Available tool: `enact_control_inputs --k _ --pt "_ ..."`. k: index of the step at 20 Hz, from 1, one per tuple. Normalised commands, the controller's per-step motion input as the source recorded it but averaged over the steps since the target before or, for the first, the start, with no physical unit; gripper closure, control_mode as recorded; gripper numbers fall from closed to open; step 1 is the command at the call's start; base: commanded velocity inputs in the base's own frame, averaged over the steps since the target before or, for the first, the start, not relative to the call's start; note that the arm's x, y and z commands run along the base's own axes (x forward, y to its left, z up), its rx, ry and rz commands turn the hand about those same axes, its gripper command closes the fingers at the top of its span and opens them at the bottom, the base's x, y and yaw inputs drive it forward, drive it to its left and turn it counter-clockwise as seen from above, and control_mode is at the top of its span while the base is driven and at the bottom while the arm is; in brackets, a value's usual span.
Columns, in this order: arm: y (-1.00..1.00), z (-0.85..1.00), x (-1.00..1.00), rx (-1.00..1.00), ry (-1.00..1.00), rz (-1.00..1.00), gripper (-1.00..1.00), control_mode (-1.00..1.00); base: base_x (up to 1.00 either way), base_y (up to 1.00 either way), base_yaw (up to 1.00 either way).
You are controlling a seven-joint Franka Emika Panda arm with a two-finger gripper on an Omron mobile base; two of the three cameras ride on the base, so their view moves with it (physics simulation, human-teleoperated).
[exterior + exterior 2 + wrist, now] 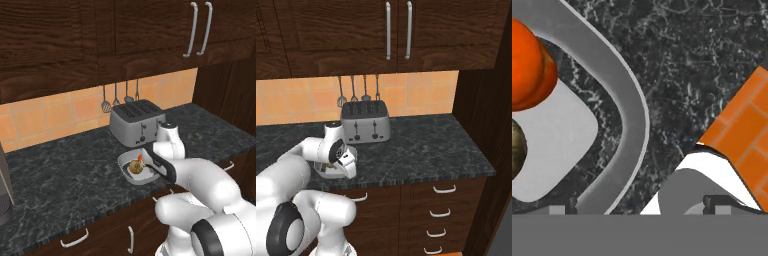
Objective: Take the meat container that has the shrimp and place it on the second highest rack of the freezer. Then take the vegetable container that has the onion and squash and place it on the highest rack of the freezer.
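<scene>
A grey vegetable container (126, 161) with a flared rim sits on the dark counter near its front edge. It holds a brown onion (135, 167) and an orange squash (140, 159). My gripper (156, 168) hangs just above the container's right side, pointing down. In the hand view the gripper (637, 210) is open, and the container's rim (633, 115) runs between the two fingertips, with the squash (529, 70) and onion (516, 147) at the left. From the right base view my hand (346, 162) covers most of the container (323, 172). The meat container, the shrimp and the freezer are out of view.
A silver toaster (136, 122) stands right behind the container against the tiled wall, with utensils (120, 95) hanging above it. Dark wall cabinets (125, 30) overhang the counter. Drawers (438, 212) sit below the edge. A dark appliance (4, 185) stands at the far left.
</scene>
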Motion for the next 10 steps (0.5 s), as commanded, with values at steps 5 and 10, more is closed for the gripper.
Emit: enact_control_inputs --k 5,10 --pt "0.0 -0.47 -0.36 0.0 -0.06 -0.02 -1.0 -1.0 0.0 0.0 0.0" --pt "0.03 -0.4 -0.16 0.0 -0.06 -0.08 1.0 -1.0 0.0 0.0 0.0"
